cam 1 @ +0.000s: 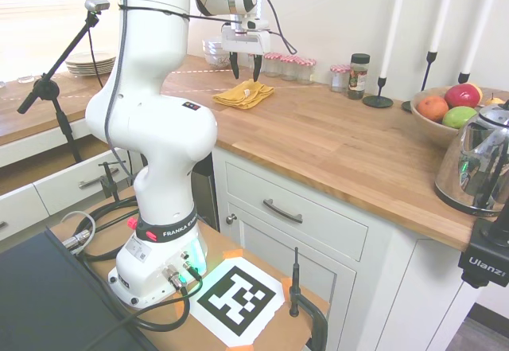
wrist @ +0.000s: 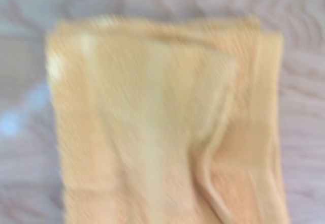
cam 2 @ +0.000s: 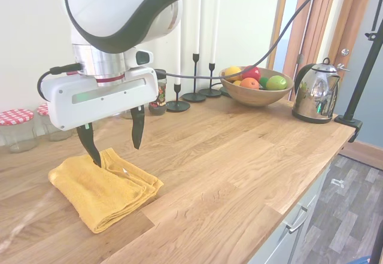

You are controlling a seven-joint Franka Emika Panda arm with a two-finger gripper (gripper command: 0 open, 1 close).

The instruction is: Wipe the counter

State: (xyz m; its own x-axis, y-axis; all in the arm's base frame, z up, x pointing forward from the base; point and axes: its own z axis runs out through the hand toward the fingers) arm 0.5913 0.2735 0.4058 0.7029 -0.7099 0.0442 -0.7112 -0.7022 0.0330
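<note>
A: Where does the wiping stand?

B: Not begun, as far as I can judge. The long honey-brown butcher-block counter (cam 1: 334, 140) runs over white cabinets with dark handles, and a folded mustard-yellow cloth (cam 2: 103, 187) lies flat on it, near the back wall

A: Does the arm have the cloth?

B: No. The white two-finger gripper with dark fingers (cam 2: 112, 138) hangs right over the cloth with its jaws apart. Both fingertips hang clear above the cloth's upper fold. Nothing is pinched between them

A: And the wrist camera?

B: Blurred, but it shows the folded yellow cloth (wrist: 167, 127) filling most of the picture, wood grain around it. So the gripper is centred over it

A: What is left, then?

B: Practically all of it, I'd say: come down, close on or press the cloth, and drag it across the wood. I see no visible spill or wet streak, so I cannot tell which part needs wiping

A: Anything in the way?

B: Behind the cloth stand small glass jars with red checked lids (cam 1: 290, 66). Further along are black candlesticks with tall white candles (cam 2: 194, 57), a wooden bowl of fruit (cam 2: 256, 89) and a shiny steel kettle (cam 2: 317, 91), all well apart from the cloth. The open stretch of wood in front looks the easy part to sweep
</note>
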